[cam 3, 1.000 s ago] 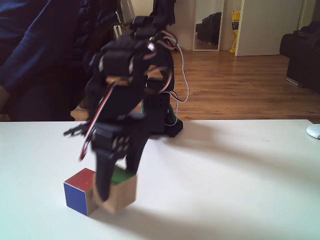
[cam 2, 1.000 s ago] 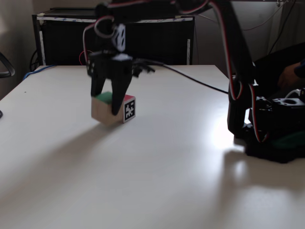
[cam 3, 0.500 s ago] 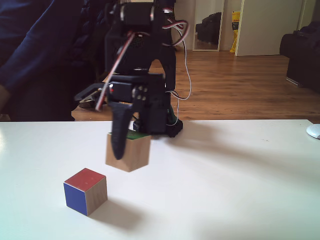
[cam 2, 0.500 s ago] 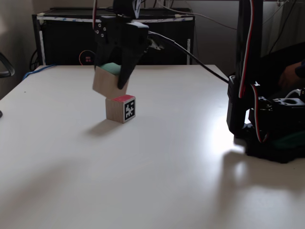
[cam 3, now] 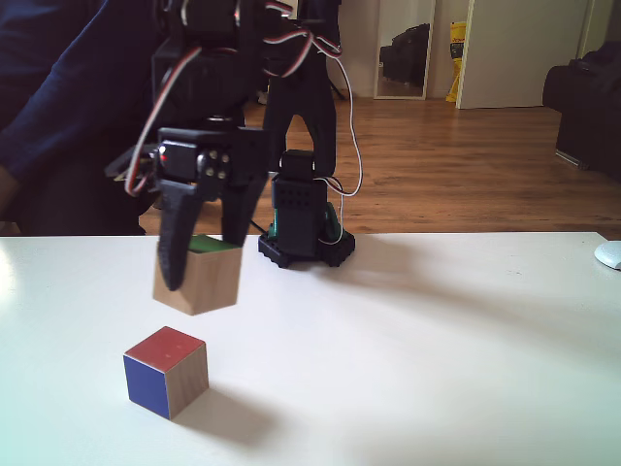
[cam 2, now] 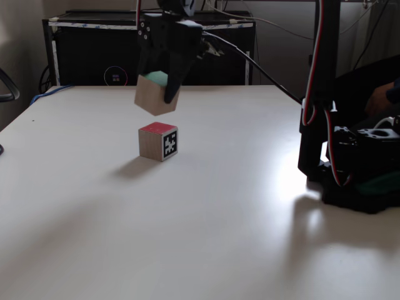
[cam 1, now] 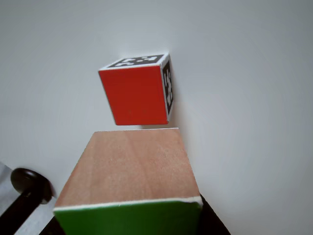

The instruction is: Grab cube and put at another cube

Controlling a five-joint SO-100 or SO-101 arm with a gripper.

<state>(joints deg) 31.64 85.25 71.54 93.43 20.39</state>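
Observation:
The wooden cube with a green top hangs in the air, tilted, with my gripper shut on it. It is a little above the other cube, which rests on the white table and shows a red top and a black-and-white marker. In another fixed view the held cube hangs just above the red-topped, blue-sided cube, with the gripper around it. The other view looks down along the held cube onto the orange-red cube beyond it.
The arm's black base stands at the table's right side in a fixed view. A black cabinet runs behind the table. A person in dark blue sits behind the table's far edge.
My gripper has lifted the green-topped cube off the table from beside the red-topped cube, and now holds it higher, shifted over that cube.

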